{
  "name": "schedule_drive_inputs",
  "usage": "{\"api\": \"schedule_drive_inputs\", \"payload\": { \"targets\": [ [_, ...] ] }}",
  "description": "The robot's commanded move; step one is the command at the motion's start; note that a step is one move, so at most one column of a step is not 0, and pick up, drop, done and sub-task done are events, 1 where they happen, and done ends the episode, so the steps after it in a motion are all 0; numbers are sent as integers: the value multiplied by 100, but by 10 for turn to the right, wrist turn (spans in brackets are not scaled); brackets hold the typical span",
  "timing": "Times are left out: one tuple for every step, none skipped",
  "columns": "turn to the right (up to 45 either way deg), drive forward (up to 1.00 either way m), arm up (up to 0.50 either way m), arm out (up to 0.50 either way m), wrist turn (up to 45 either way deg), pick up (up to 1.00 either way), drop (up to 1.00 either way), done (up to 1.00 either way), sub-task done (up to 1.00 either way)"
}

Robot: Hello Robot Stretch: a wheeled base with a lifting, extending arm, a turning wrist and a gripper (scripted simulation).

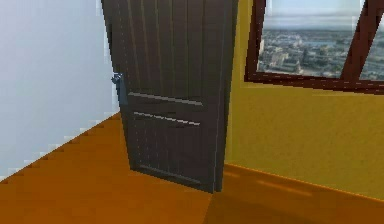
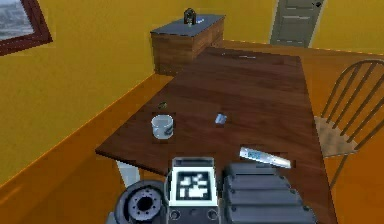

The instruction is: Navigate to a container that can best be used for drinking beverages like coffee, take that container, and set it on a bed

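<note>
White mug (image 2: 162, 126) stands on table (image 2: 250, 90) near left, chair (image 2: 350, 110) right; gripper (image 2: 140, 205) nearest, cannot tell if holding anything

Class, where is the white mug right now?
In the arm side view the white mug stands on the brown table near its left edge, a small grey object to its right.
</note>
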Motion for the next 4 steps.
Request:
{"api": "schedule_drive_inputs", "payload": {
  "targets": [
    [0,0,0,46,0,0,0,0,0],
    [0,0,0,0,450,0,0,0,0],
    [0,0,0,0,450,0,0,0,0],
    [0,0,0,0,450,0,0,0,0]
  ]
}}
